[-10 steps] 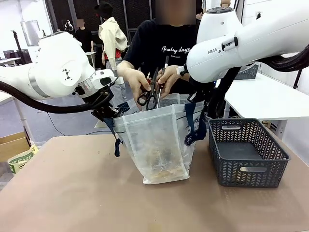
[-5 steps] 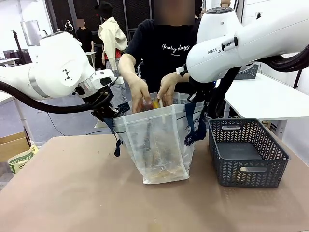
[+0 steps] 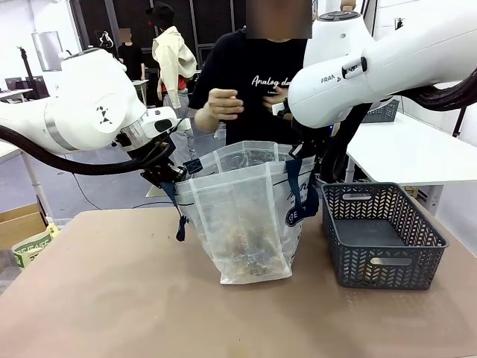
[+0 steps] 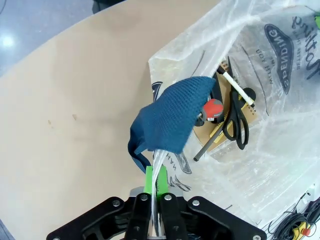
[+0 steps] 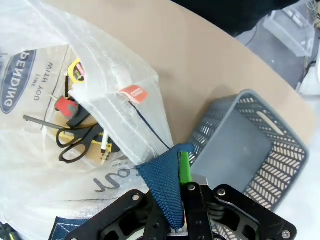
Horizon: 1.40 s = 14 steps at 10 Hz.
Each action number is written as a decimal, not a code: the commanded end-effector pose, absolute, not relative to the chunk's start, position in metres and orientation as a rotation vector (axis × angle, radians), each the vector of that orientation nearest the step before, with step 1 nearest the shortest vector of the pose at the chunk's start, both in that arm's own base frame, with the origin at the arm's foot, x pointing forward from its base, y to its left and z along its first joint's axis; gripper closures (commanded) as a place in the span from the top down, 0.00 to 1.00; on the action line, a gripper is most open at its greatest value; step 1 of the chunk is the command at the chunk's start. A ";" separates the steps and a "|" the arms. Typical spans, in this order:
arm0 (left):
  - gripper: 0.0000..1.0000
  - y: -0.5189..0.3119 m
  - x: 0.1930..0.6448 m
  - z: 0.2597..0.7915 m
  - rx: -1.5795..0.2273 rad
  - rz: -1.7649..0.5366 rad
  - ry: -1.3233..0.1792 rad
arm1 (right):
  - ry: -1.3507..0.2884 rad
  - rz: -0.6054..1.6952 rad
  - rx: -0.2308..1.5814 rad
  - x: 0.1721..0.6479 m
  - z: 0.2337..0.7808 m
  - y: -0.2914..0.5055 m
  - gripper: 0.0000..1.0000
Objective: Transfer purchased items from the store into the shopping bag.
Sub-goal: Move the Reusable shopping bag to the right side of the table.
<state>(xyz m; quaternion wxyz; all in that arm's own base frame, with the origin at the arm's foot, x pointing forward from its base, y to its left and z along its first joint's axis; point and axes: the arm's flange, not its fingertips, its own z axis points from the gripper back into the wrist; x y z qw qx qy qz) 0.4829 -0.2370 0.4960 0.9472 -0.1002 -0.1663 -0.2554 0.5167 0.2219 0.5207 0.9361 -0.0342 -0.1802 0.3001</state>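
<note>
Hold-open step, by the look of it: on the desk [image 3: 112, 298], just beside the grey basket [image 3: 384, 235], holding the shopping bag [image 3: 242, 224] upright with its mouth spread, left gripper [image 4: 155, 177] clamped shut on one navy strap handle [image 4: 172, 117], right gripper [image 5: 181, 175] clamped shut on the other handle [image 5: 162, 185]. Next, likely calls for holding both straps taut and apart while the person's hand [image 3: 223, 104], raised beyond the bag, brings further goods. Hard to make out from the front: purchased items [image 3: 250, 250], a dim brownish heap at the bag's bottom, clearer from the wrists as black scissors [image 4: 237, 122] and a yellow tape measure [image 5: 75, 67]; unclear whether that hand holds anything.
</note>
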 end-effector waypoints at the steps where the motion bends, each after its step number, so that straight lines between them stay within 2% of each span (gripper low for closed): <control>1: 0.00 -0.235 0.484 0.497 -0.202 -0.517 -0.344 | -0.373 0.612 -0.070 0.518 0.522 0.221 0.00; 14: 0.00 -0.235 0.484 0.497 -0.202 -0.517 -0.344 | -0.373 0.612 -0.070 0.518 0.522 0.221 0.00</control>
